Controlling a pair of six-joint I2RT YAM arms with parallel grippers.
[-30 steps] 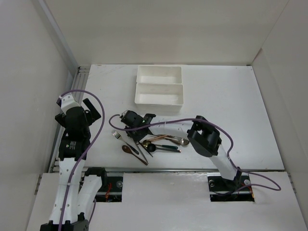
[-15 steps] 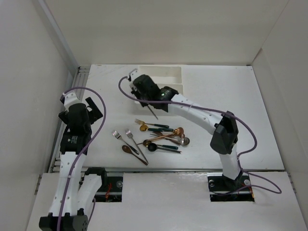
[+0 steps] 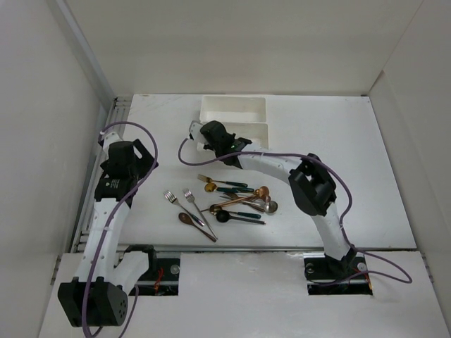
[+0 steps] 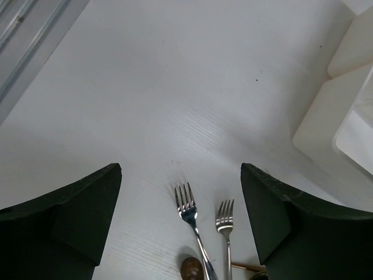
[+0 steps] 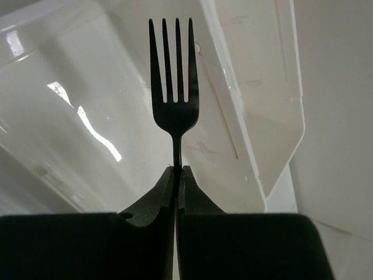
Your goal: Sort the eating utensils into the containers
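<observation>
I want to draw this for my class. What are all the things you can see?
Trays: two, white; far tray and near tray side by side, far middle of table.
Held fork: one, dark against the light, above the trays.
Silver forks: two, side by side, left of the pile.
Brown spoon: one, nearer than those forks.
Utensil pile: several, gold, copper, silver, some green handles, table middle; too overlapped to count.
Table: one, white.
Left gripper: black, open, empty, left side of table.
Right gripper: black, shut on the held fork.

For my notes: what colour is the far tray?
The far tray is white; the top external view shows it best.
</observation>
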